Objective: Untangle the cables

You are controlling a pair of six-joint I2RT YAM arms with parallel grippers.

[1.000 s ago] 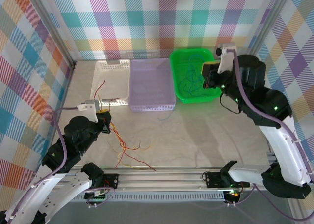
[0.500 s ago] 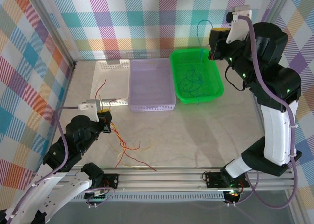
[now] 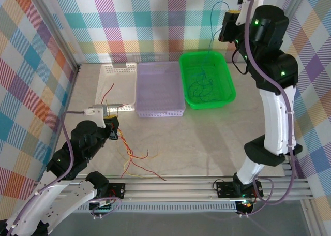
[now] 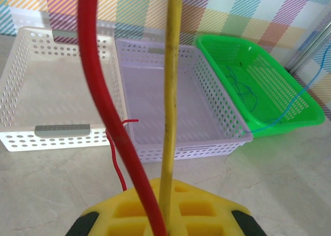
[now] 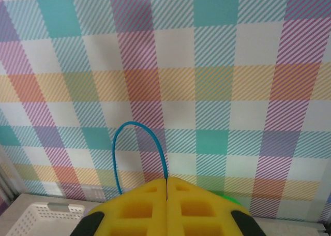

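The blue cable (image 5: 135, 123) rises in a narrow loop from between the pads of the right gripper (image 5: 167, 187), whose jaws are pressed together on it. In the top view the strand drops from that raised gripper almost straight down into the green basket (image 3: 209, 104), where its lower part joins a loose knot of blue strands (image 3: 200, 86) on the basket floor. So the cable's long axis runs close to vertical, the knot lies directly beneath the right jaws, and the right arm is by far the nearer of the 2.

On the other side, the red cable (image 4: 101, 91) and the yellow cable (image 4: 171, 91) stand up side by side out of the left gripper (image 4: 161, 192), which is clamped shut on both. Their free lengths trail from it toward the near edge as a crossed red-and-yellow tangle (image 3: 135, 158) on the table (image 3: 217, 137), well apart from the green basket.

Judging by this, the step in hand is drawing 1 blue strand out of the knot. Pulling on upward, along the strand's own line, looks the cleanest way; the risk is that the knot rides up with it.
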